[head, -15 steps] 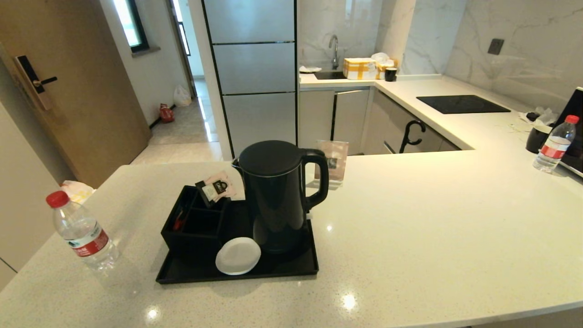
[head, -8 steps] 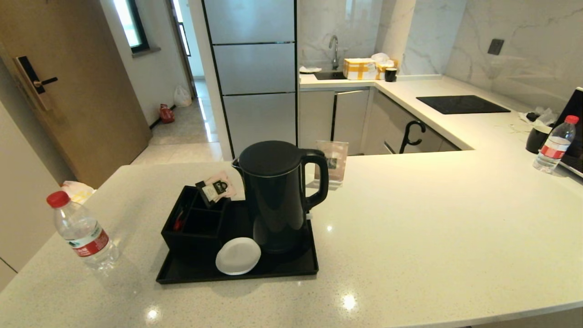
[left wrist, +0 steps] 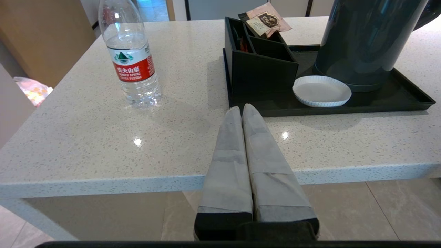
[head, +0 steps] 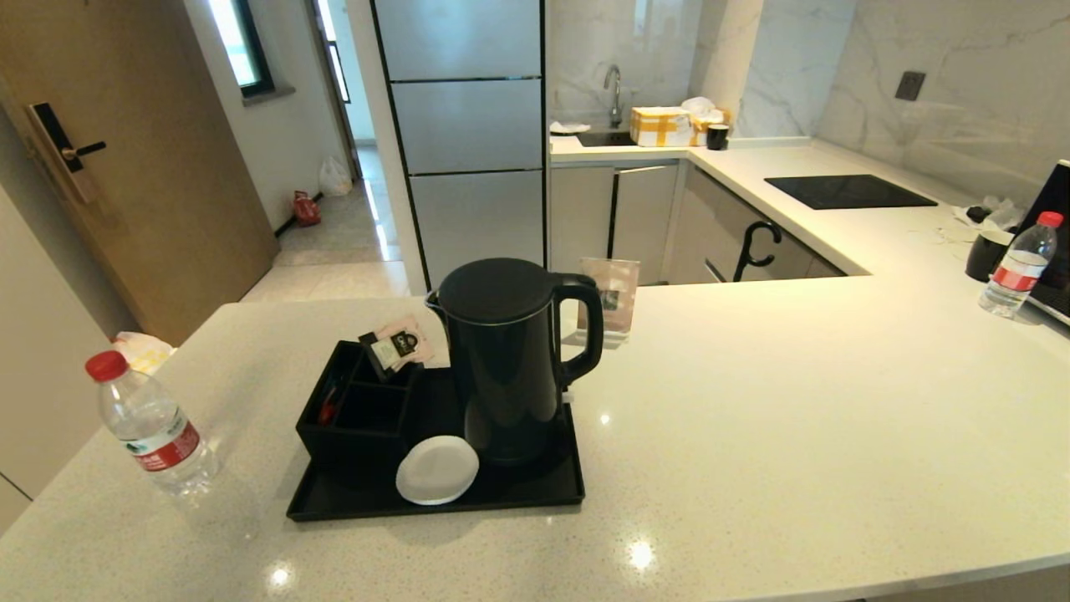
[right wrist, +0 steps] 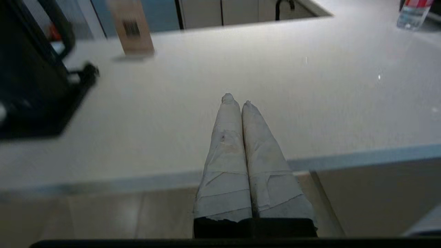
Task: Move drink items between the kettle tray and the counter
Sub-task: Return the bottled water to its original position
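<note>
A: Surface (head: pixel 752 401) first: pale speckled stone. The black kettle tray (head: pixel 518 493) sits on it, centre-left in the head view, and the tall black electric kettle (head: pixel 510 359) stands upright on the tray, loop handle on the robot's right.

B: And the water bottle (head: pixel 150 426)?

A: Upright on the surface, well apart from the tray on the robot's left, red cap up, long axis vertical. Neither arm shows in the head view.

B: Which arm is nearer to it?

A: The left, I judge. In the left wrist view the bottle (left wrist: pixel 132 62) stands ahead of the left gripper (left wrist: pixel 241 110) and off to the side away from the tray. The right gripper (right wrist: pixel 236 100) faces bare surface, with the tray's edge off to one side.

B: Jaws?

A: Both pairs pressed together, tip to tip, holding nothing, touching nothing. They must part before any grasp.
</note>
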Tool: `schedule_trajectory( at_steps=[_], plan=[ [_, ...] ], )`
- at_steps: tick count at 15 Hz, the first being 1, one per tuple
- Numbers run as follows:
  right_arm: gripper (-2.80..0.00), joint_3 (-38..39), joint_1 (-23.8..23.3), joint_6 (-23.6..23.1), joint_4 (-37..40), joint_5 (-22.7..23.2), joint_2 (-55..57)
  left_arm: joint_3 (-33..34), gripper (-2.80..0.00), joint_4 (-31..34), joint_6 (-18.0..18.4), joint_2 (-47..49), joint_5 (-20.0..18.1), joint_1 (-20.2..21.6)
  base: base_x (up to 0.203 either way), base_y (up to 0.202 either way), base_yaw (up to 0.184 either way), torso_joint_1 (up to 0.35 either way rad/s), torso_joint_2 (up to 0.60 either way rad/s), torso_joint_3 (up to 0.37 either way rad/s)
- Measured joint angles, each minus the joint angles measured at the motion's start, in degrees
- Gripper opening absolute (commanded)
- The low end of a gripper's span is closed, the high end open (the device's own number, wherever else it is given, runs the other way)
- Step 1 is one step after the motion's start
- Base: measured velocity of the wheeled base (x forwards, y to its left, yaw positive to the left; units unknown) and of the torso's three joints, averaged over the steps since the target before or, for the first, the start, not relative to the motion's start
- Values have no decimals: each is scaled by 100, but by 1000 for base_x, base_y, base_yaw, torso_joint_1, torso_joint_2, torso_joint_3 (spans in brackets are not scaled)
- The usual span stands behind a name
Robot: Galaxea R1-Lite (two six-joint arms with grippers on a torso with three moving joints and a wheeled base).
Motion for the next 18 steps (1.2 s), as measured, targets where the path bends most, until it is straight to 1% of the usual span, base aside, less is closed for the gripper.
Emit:
schedule_trajectory(
  at_steps=[3,7,9,11,13,15,16,18],
  plan=[
    [-280,234,0,142,-164,-15,-2,0,-280,0,-1,0,1,0,0,0,0,0,0,0],
    [-280,265,0,157,-168,-16,-2,0,-280,0,-2,0,1,0,0,0,0,0,0,0],
    [-280,270,0,156,-175,-19,-2,0,-280,26,131,0,-28,0,0,0,0,0,0,0],
    [-280,270,0,157,-172,-17,-2,-1,-280,57,176,0,-30,0,0,0,0,0,0,0],
    [-280,270,0,156,-169,-17,-1,-127,-280,269,489,16,-14,0,0,0,0,0,0,0],
    [-280,270,0,158,-169,-17,0,-696,-280,408,454,212,75,0,0,0,0,0,0,0],
    [-280,270,0,157,-169,-18,0,-1080,-280,529,353,424,149,9,0,0,0,0,0,0],
    [-280,270,0,159,-167,-17,0,-2131,-280,937,34,1194,359,34,0,0,0,0,0,0]
  ],
)
